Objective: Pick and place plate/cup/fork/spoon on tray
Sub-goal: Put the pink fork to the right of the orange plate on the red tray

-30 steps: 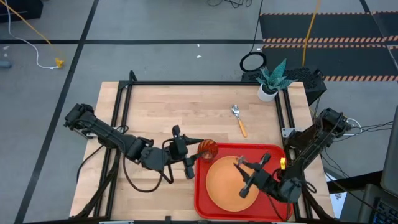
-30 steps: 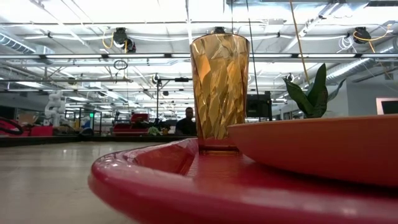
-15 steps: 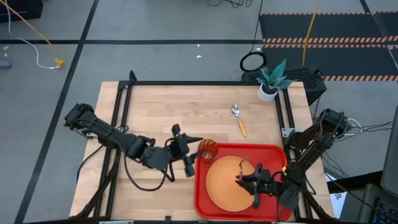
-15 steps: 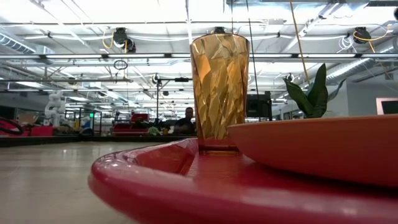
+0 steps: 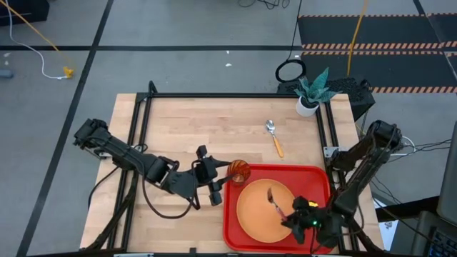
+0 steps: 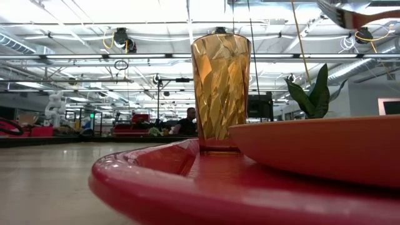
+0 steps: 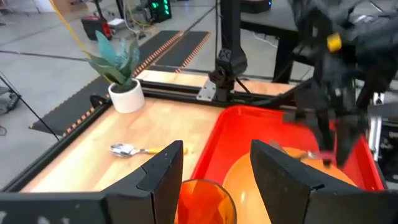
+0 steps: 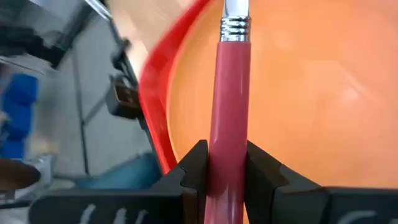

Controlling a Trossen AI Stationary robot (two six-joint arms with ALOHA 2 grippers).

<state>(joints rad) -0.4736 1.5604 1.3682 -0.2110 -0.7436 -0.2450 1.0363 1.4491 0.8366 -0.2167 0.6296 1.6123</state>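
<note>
Right hand (image 5: 296, 214) low over the near right part of the tray (image 5: 314, 175), arm folded steeply down from its base at the counter's right edge. Fingers (image 8: 193, 171) clamped on the pinkish-red handle of the fork (image 5: 275, 203); tines angled out over the plate (image 5: 253, 214), raised clear of it in the low view. Plate seated inside the tray, filling most of it. Cup (image 5: 238, 170) upright in the tray's far left corner, just beside the plate's rim. Left hand (image 5: 214, 178) stretched high across the counter (image 5: 178, 128) from the left, fingers (image 7: 163, 177) part open well above the cup, gripping nothing. Spoon (image 5: 274, 137) flat on the counter beyond the tray, well apart from both hands. Potted plant (image 5: 309, 93) at the far right corner.
</note>
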